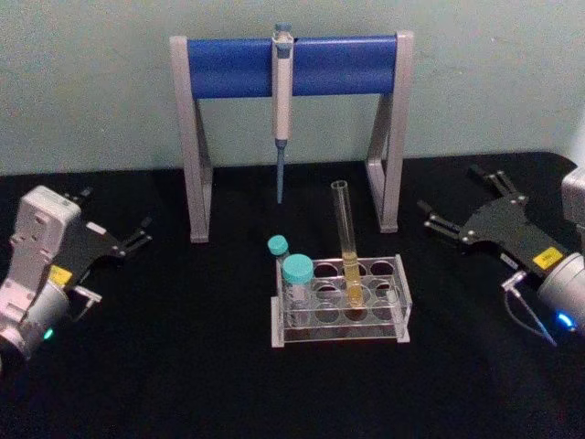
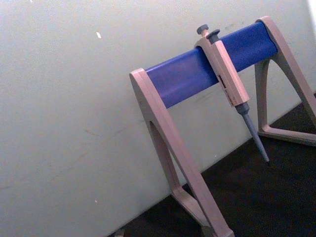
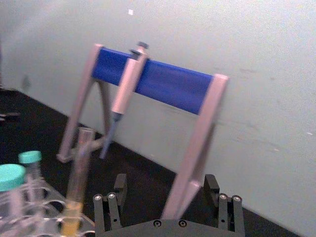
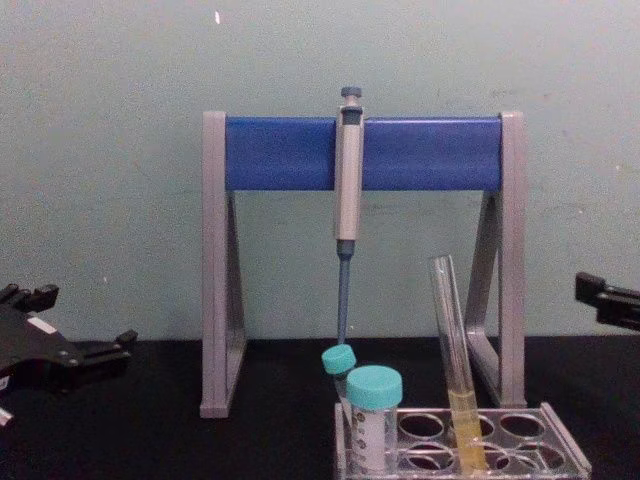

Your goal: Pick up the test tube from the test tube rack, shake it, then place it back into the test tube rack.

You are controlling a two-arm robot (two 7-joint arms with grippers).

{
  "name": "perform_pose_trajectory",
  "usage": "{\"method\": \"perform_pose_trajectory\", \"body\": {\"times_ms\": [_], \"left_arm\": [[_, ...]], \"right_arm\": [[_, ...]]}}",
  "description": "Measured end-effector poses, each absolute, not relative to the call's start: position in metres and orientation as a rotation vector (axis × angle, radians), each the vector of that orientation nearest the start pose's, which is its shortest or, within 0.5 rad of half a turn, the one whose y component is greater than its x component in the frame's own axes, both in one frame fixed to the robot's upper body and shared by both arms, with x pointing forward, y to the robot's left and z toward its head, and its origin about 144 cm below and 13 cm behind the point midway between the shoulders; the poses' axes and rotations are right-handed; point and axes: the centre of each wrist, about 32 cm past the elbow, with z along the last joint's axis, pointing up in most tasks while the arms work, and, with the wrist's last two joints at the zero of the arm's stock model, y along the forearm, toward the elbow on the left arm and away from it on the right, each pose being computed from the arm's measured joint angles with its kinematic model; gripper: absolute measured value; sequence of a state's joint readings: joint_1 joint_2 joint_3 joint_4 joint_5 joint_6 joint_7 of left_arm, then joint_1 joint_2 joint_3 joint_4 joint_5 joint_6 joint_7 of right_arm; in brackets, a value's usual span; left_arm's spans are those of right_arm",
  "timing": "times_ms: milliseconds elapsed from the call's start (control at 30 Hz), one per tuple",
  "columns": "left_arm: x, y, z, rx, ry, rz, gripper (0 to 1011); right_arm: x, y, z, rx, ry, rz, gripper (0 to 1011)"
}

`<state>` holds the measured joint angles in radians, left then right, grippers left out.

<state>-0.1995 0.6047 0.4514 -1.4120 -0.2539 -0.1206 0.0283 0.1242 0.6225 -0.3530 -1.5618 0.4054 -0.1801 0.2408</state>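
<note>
The jaws of the right gripper [image 1: 462,198] are spread wide with nothing between them. It sits over the right side of the table [image 1: 183,384], well apart from the test tube rack [image 1: 340,333], with its jaws pointing left and toward the far side. In the right wrist view the two spread jaws frame a leg of the pipette stand [image 3: 168,84], and the tube rises off to one side of them. The left gripper [image 1: 114,218] is on the left side of the table. Its jaws are also open and empty, and it is even farther from the rack.

The test tube [image 1: 347,242] stands in a hole near the middle of the rack, at the centre of the table on the near side. Its open top leans slightly left and yellow liquid fills its lower part. Two teal-capped tubes [image 1: 296,271] occupy the rack's left end, just beside it. Behind the rack, against the far wall, a pipette [image 1: 282,101] hangs from the stand's blue bar.

As I judge it, no step of the task has been done. The tube is seated in the rack and neither gripper is near it. A gripper must reach in, close on the glass above the rack's top plate and lift it straight out. After that come the shaking and lowering the tube back into a hole.
</note>
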Motion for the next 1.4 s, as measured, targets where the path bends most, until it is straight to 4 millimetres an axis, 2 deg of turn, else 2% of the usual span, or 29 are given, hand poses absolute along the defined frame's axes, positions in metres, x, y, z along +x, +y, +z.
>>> {"method": "perform_pose_trajectory", "body": {"times_ms": [267,567,1400], "left_arm": [[0.489,0.31,1.14,0.304,-0.285,1.248,1002],[0.489,0.31,1.14,0.305,-0.285,1.248,1001],[0.489,0.31,1.14,0.304,-0.285,1.248,1001]], "right_arm": [[0.475,-0.301,1.176,-0.095,-0.206,-0.886,1000],[0.484,-0.286,1.182,-0.126,-0.144,-0.795,1000],[0.514,-0.248,1.185,-0.188,-0.019,-0.775,1000]]}}
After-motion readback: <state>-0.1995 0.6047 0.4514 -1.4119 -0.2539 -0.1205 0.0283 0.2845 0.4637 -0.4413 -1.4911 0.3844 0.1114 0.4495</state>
